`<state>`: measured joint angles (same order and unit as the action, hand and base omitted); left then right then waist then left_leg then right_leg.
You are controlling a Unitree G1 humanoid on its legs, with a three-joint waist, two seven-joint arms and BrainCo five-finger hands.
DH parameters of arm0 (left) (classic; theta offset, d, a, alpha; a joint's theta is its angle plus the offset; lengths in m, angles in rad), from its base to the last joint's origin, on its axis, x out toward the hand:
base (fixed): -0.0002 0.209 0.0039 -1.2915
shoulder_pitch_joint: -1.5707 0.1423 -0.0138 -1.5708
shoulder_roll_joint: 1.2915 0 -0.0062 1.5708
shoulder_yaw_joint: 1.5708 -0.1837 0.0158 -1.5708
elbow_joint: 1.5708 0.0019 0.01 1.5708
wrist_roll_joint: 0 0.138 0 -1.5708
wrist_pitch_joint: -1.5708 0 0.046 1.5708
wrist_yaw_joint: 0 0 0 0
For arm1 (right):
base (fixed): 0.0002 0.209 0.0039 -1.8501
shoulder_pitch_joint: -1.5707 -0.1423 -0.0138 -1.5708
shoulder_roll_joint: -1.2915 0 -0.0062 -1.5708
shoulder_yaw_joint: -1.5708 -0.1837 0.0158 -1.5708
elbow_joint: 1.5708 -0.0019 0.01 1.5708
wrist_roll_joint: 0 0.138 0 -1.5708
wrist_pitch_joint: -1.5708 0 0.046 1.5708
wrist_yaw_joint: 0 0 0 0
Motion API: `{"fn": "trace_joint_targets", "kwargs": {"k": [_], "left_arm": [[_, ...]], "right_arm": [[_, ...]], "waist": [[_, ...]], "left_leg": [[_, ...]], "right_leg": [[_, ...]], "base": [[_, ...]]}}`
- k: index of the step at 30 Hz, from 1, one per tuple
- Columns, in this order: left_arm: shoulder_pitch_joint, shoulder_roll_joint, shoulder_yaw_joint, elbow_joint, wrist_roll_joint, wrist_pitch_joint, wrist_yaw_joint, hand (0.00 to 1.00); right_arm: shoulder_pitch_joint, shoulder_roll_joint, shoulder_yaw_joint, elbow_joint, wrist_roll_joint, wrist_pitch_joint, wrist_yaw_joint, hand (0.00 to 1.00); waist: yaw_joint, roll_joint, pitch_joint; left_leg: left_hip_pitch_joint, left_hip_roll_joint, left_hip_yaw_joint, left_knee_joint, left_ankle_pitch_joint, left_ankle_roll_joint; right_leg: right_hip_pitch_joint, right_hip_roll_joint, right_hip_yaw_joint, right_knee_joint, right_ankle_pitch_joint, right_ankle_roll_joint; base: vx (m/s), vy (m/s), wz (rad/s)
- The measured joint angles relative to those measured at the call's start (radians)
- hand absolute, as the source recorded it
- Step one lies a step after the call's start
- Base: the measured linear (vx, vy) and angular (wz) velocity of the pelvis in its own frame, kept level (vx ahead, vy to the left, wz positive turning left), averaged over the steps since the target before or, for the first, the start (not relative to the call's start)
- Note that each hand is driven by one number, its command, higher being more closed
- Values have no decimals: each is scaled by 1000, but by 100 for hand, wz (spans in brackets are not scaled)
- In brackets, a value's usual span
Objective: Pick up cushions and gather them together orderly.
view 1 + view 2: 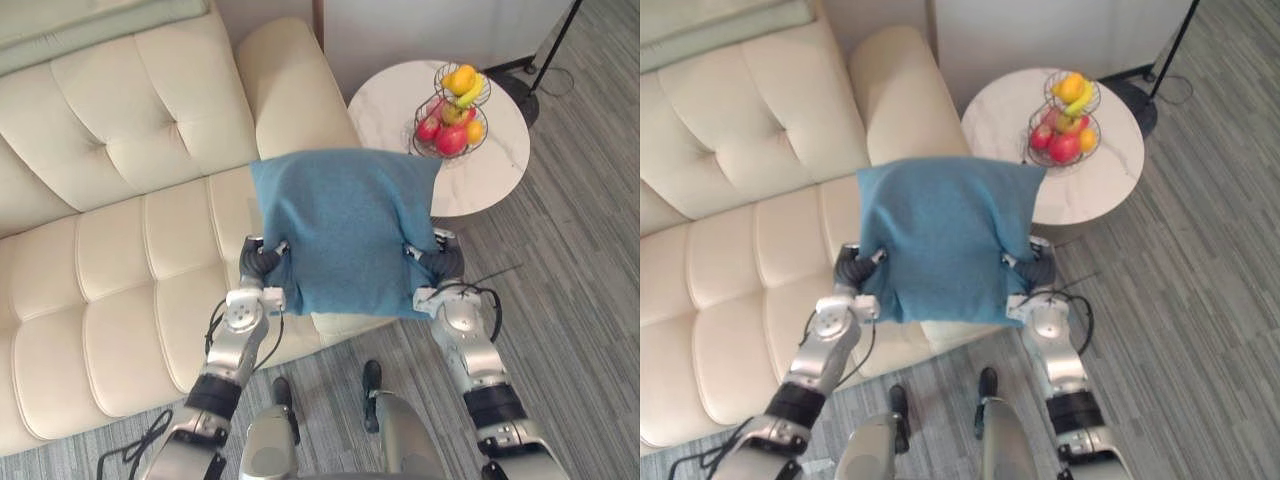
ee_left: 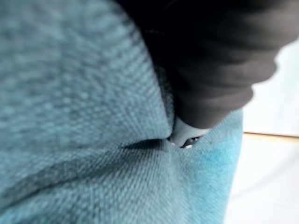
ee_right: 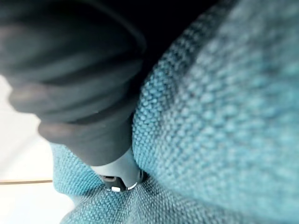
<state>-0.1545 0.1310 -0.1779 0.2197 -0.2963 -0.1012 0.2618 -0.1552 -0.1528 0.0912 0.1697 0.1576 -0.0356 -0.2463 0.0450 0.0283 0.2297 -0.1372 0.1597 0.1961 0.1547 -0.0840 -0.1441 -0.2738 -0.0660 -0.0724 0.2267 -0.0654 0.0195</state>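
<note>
Blue cushion (image 1: 345,225) is up between my left hand (image 1: 260,263) and right hand (image 1: 440,263) above the sofa (image 1: 120,250); both are clutching it. Placing it remains.

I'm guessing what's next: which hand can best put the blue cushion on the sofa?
Both together, as both hold it: the left hand is over the sofa; the right hand hangs past its edge, near the table.

You have a cream tufted sofa (image 1: 120,200) on the left, a round white side table (image 1: 500,172) far right, grey striped flooring (image 1: 570,290) near, and possibly a lamp stand (image 1: 549,48) beyond.
</note>
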Motion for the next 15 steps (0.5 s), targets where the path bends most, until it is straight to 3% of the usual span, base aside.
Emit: {"fn": "trace_joint_targets", "kwargs": {"k": [10,15], "left_arm": [[333,-39,47,-224,-3,-2,-13,100],[363,-62,77,-292,-20,-25,-29,100]], "right_arm": [[194,29,80,-86,-3,-7,97,100],[214,36,91,-150,-3,-55,108,100]], "waist": [[13,12,-124],[21,7,-128]], "left_leg": [[125,7,-21,-118,33,-2],[30,0,-83,8,-3,39]], "right_leg": [[144,29,-27,-115,31,-8],[157,-6,-112,-98,35,-3]], "base": [[9,-5,10],[-126,28,48]]}}
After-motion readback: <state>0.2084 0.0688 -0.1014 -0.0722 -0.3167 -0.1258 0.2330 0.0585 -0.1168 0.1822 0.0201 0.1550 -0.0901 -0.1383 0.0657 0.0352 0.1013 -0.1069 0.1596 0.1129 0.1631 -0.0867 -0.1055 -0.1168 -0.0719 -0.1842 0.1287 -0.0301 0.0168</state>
